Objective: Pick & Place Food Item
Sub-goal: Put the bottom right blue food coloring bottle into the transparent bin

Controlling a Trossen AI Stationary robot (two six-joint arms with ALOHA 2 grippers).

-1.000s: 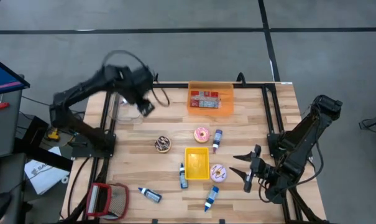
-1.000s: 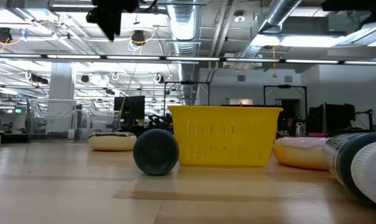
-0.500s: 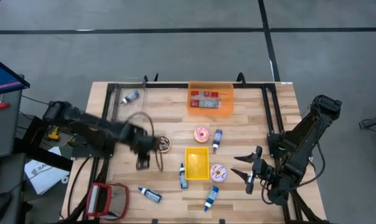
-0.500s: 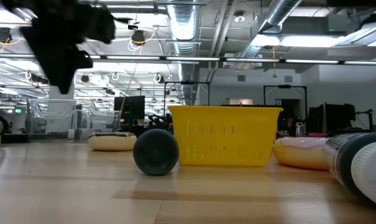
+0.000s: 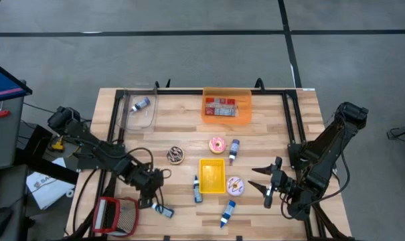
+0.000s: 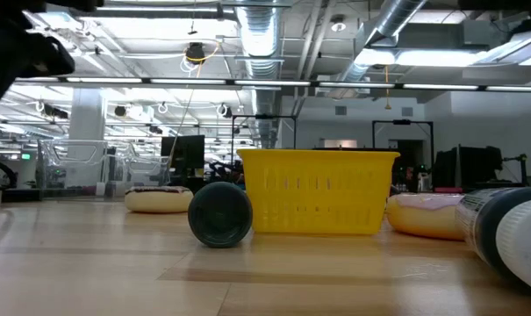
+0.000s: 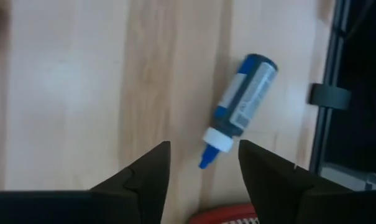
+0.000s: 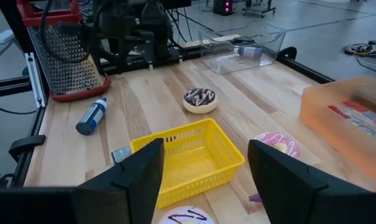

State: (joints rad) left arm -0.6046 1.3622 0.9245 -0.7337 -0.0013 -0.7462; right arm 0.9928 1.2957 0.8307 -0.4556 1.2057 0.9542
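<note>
hovering with the left gripper (image 5: 150,193) near the table's front left corner, tilted steeply down at a bottle (image 5: 163,211). holds nothing: fingers (image 7: 147,171) parted, released, with bare wood between them. judging the bottle to be the item to pick, since 1 like it lies in the clear tray (image 5: 125,115) at the back left. lies flat on the wood just beyond the fingertips and a little to 1 side of their gap, apart from them, nozzle end nearest the gripper, dark cap end farthest. runs with its long axis slanted against the line through the gap, so probably calls for a small shift forward, a slight roll of the wrist and then a drop, to close across the label and not along it. sits far closer to the left arm than to the right. risks rolling if nudged by 1 finger first. sits near the red grater (image 5: 115,214) too, so leaves little room on that side.

waits with the right gripper (image 5: 256,177) at the table's right edge, spread wide and empty, aimed across at the basket (image 5: 212,161).

shows a pale, smooth plank top in a dark frame, with 3 donuts, more bottles and an orange bin (image 5: 227,92). beyond, shows a big workshop hall with ceiling ducts, strip lights and desks.
</note>
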